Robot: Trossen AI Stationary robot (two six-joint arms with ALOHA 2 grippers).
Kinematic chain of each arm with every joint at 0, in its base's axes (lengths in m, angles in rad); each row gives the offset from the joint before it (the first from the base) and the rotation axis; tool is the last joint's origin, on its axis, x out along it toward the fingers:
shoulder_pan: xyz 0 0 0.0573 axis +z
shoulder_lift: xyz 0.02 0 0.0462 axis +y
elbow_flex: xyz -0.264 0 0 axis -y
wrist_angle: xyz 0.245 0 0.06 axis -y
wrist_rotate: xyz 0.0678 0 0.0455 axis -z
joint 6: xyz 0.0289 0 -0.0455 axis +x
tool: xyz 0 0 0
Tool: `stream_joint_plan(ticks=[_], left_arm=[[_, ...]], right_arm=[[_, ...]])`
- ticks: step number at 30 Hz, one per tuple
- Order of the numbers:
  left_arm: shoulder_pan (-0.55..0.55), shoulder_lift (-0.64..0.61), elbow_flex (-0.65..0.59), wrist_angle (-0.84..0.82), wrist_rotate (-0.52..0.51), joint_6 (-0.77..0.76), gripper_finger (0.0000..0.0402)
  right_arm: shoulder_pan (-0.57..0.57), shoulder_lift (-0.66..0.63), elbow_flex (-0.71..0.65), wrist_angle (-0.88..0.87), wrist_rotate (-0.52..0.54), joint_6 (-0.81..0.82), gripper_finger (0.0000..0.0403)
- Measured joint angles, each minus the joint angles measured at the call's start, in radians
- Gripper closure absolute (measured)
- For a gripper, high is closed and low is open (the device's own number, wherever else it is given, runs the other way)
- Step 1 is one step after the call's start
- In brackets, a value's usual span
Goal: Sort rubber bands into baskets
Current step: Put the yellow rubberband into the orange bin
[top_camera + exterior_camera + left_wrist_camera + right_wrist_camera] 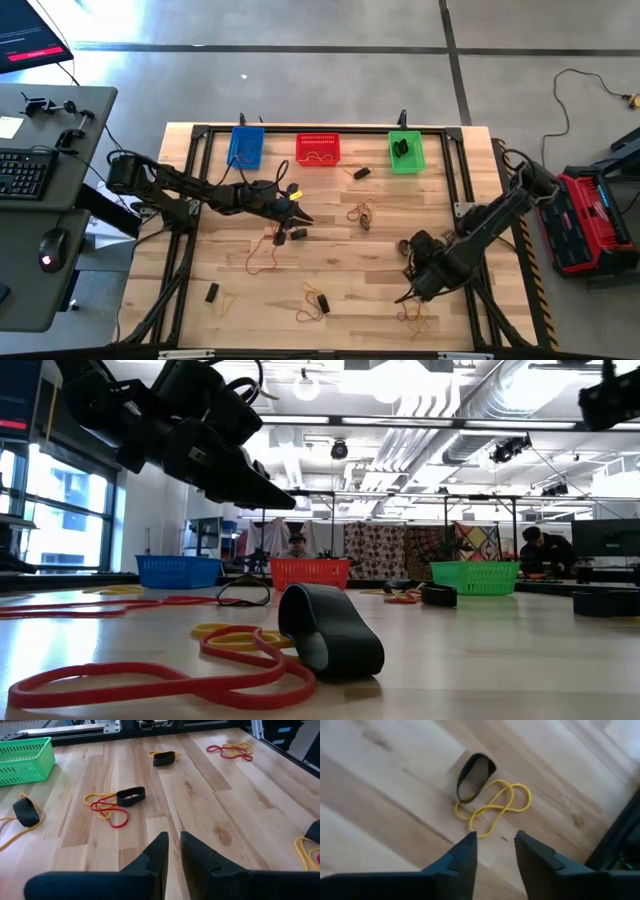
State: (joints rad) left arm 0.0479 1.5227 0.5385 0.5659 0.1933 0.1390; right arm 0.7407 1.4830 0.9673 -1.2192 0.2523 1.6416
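Observation:
Three baskets stand along the table's far edge: blue, red and green. Thin and thick rubber bands lie scattered on the wood. My left gripper hovers over the table's middle, shut and empty; a dark band on red and yellow loops lies ahead of it. My right gripper is near the front right, open and empty, above a thick dark band that lies on the table beside a yellow loop.
More bands lie at the front left, front centre and centre. A thick dark band with red and yellow loops fills the low view's foreground. Black frame rails border the table. A desk with a keyboard stands on the left.

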Motion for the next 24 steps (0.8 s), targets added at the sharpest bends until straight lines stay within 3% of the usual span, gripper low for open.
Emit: stream_joint_plan(ticks=[9, 20, 24], left_arm=[[-0.001, 0.0, 0.0, 0.0, -0.074, -0.007, 0.0362], [-0.001, 0.0, 0.0, -0.004, -0.073, -0.005, 0.0362], [-0.001, 0.0, -0.001, -0.004, -0.073, -0.005, 0.0362]], right_arm=[[-0.097, 0.0, -0.05, 0.024, 0.001, 0.09, 0.0265], [-0.181, -0.004, -0.311, 0.373, -0.08, 0.159, 0.0265], [-0.184, -0.007, -0.348, 0.416, -0.074, 0.185, 0.0265]])
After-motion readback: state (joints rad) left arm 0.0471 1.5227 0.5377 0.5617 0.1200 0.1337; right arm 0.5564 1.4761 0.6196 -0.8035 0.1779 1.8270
